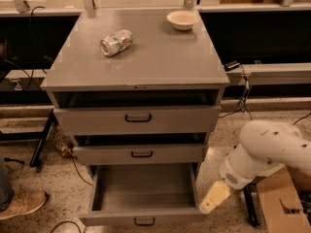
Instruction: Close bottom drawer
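The grey metal cabinet (141, 57) stands in the middle of the camera view. Its bottom drawer (143, 216) is pulled far out, showing an empty deep grey box, a low front panel and a small black handle (144, 221). My gripper (214, 198) is a cream-coloured tip on the white arm (265, 152), low at the right, just beside the open drawer's right front corner. It holds nothing that I can see.
The top drawer (137, 119) and middle drawer (141, 154) stick out slightly. A crushed can (116, 41) and a white bowl (182, 19) lie on the cabinet top. A cardboard box (284, 203) sits at the right, a shoe (22, 204) at the left. Cables run along the floor.
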